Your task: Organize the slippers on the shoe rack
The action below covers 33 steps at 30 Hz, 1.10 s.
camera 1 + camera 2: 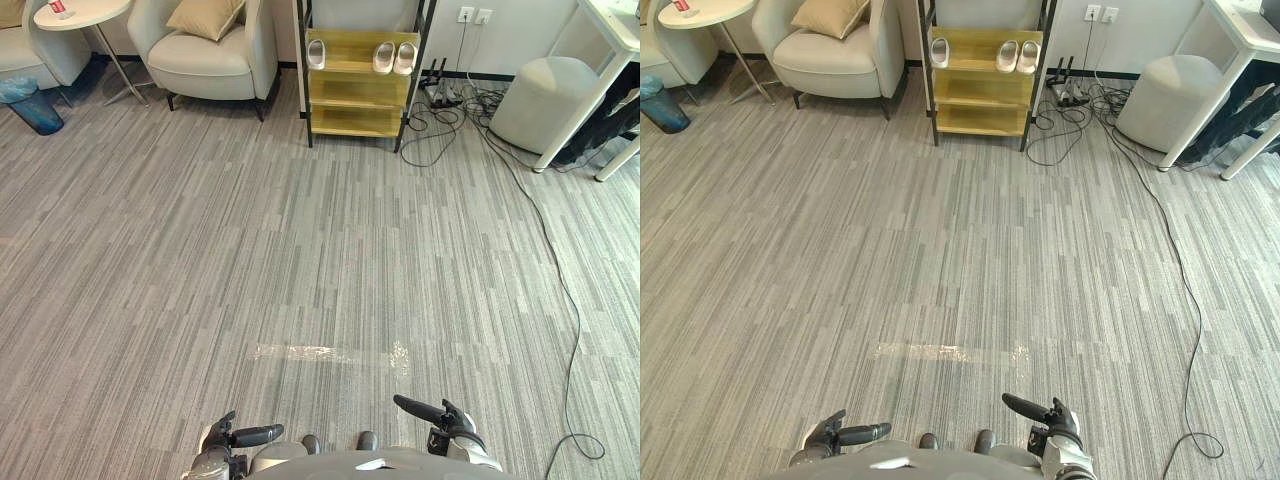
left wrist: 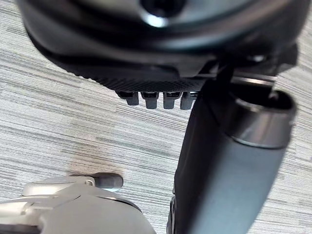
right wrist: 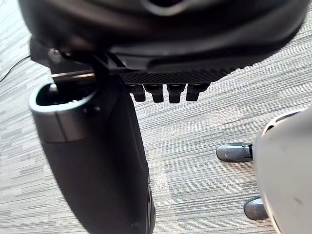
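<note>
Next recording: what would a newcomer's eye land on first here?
The yellow rack at the far end, with three white slippers on its top shelf: one at the left end, a pair at the right. Between it and the robot lies a wide stretch of grey striped carpet. The left hand and right hand hang empty at the near edge.
</note>
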{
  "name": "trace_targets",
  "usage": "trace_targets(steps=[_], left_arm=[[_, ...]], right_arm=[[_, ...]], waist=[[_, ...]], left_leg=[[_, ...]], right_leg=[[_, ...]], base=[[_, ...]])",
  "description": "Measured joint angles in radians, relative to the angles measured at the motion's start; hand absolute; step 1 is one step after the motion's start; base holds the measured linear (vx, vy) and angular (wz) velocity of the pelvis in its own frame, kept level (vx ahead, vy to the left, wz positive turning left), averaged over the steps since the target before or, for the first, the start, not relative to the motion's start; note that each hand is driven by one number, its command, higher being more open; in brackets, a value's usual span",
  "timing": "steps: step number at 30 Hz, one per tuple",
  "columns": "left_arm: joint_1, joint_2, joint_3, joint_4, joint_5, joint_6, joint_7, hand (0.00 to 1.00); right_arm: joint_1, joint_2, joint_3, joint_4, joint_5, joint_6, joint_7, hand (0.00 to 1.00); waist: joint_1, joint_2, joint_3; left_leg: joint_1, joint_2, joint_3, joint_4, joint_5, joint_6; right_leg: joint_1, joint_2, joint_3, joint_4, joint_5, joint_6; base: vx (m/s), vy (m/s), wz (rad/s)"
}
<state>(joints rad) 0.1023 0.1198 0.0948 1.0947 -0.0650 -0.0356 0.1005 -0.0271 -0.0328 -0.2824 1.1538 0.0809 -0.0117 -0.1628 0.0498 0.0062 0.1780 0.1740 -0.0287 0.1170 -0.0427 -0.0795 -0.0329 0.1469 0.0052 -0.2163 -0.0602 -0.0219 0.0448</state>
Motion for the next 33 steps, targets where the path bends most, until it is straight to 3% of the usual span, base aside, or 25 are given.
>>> trace_targets(steps=[25,33], left_arm=[[0.000,0.000,0.001,0.000,-0.002,0.000,-0.001,1.00],[-0.003,0.003,0.001,0.000,-0.003,0.001,0.000,1.00]], right_arm=[[0.002,0.000,-0.002,-0.001,0.040,0.000,0.005,1.00],[0.000,0.001,-0.001,-0.007,0.077,-0.001,0.005,1.00]], waist=[[0.000,-0.001,-0.001],[-0.001,-0.004,-0.001]], left_leg=[[0.002,0.005,0.013,0.001,-0.001,-0.001],[-0.037,0.017,0.030,0.004,-0.001,-0.001]], right_leg=[[0.009,0.009,0.003,-0.023,0.012,-0.012],[-0.032,0.020,0.012,-0.023,0.015,-0.017]], base=[[-0.04,-0.021,-0.01],[-0.03,-0.036,-0.05]])
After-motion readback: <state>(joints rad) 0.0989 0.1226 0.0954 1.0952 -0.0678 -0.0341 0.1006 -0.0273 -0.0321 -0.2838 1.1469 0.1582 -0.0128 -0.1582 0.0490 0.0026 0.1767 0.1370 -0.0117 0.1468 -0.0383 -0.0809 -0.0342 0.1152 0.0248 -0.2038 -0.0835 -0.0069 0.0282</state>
